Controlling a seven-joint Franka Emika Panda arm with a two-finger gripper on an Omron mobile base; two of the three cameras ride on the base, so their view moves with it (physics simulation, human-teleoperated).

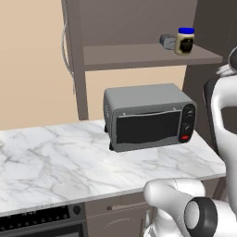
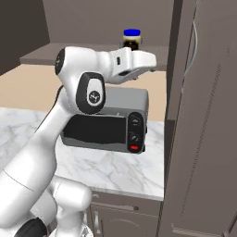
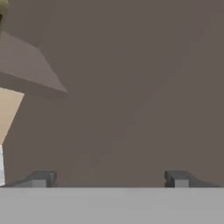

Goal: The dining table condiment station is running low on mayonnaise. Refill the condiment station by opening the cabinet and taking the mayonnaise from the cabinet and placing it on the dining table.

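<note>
Nearest, desk: white marble desk (image 1: 69,162) carrying a grey toaster oven (image 1: 148,118), door shut.
Claw: claw (image 3: 109,179) with its two tips spread wide apart, gripping nothing, facing the dark cabinet wall.
Cabinet: cabinet (image 2: 203,120) with its door swung open, inner shelf (image 1: 139,56) exposed.
Shelf contents: the mayonnaise (image 1: 184,41) standing upright near the shelf's right end, a small grey object (image 1: 167,41) just beside it.

Cream-beige mayonnaise (image 1: 184,42) with dark blue lid, dark grey-brown cabinet (image 1: 139,18), grey toaster oven (image 1: 148,116), white grey-veined marble surface (image 1: 55,162).
</note>
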